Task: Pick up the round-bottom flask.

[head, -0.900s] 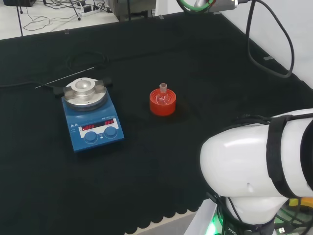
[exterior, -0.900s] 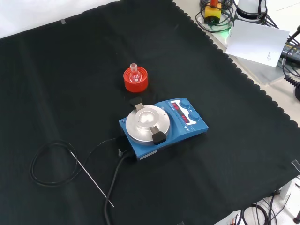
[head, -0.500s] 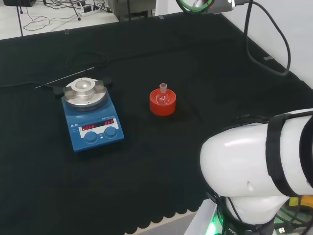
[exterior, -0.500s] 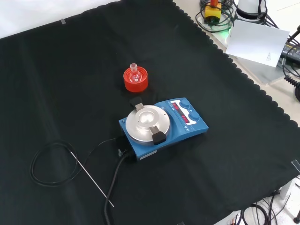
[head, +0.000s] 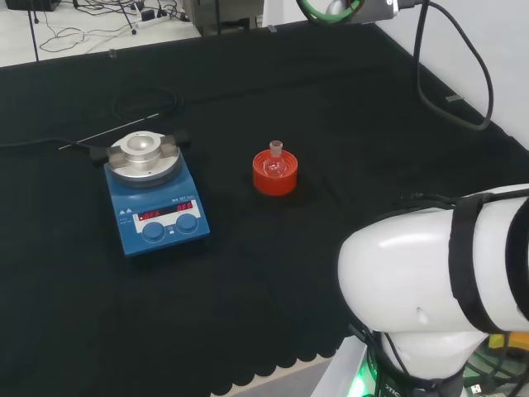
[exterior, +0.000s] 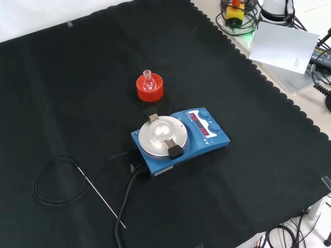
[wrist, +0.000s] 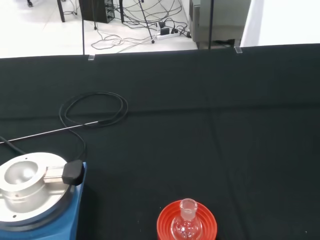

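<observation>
Small clear round-bottom flask [head: 275, 162] upright on a red ribbed ring stand [head: 274, 177], neck up, near the middle of the black-cloth bench [head: 347, 107], blue magnetic stirrer hotplate [head: 155, 201] to its left in the head view, coiled black cable [wrist: 94, 109] with thin metal probe [exterior: 101, 196] beyond the hotplate, white arm link [head: 438, 265] at the head view's right, state of the hand cannot be told

Bare cloth [exterior: 248, 170] surrounds the flask [exterior: 149, 80] on its red stand [exterior: 150, 89] on every side except toward the stirrer [exterior: 178, 138], which stands near in the front view's foreground.
</observation>
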